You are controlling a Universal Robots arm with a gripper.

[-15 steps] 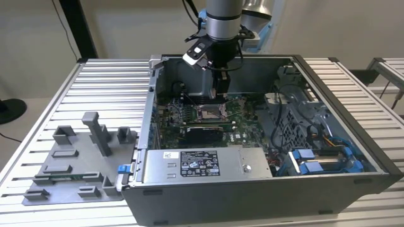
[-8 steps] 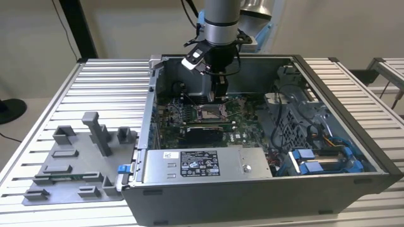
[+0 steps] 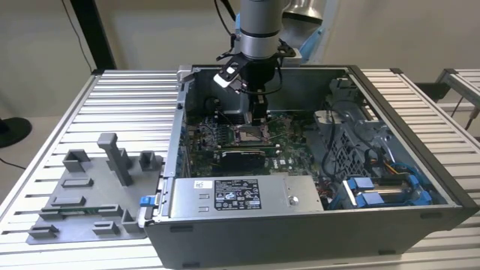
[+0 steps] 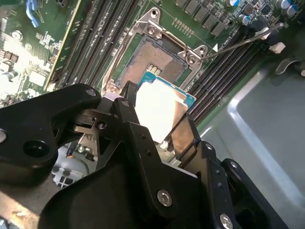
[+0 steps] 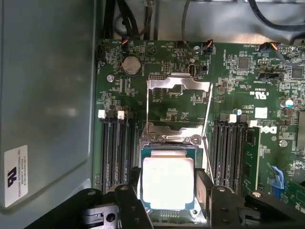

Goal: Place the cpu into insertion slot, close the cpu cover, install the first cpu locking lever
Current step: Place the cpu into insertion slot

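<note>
So I'm standing next to this rig: an open PC case (image 3: 300, 236) lies on its side on a slatted aluminium table (image 3: 127, 101), and the arm reaches straight down into it. The gripper (image 3: 257, 115) is low over the green motherboard (image 5: 238, 86), right at the socket area.

In the second wrist view, the black fingers (image 4: 126, 107) are clamped on opposite edges of the cpu (image 4: 159, 112), shiny metal top facing the camera. The chip isn't seated. The insertion slot (image 4: 157, 59) sits just past it with most of its dark pin field uncovered. In the first wrist view, the chip hangs right over the socket and hides most of it.

The cpu cover (image 5: 178, 82) is swung open, and you can see the board through its big window. A thin locking lever (image 4: 243, 42) sticks out sideways from the socket corner, unlatched.

Other stuff:
- Black memory slots (image 5: 114, 148) run along both sides of the socket.
- A coin cell battery (image 5: 131, 64) sits beyond the open cover.
- The power supply (image 3: 240, 194) with its label sits along the near wall of the case in the exterior view.
- A grey fixture tray (image 3: 78, 216) lies on the table at the exterior view's left.
</note>
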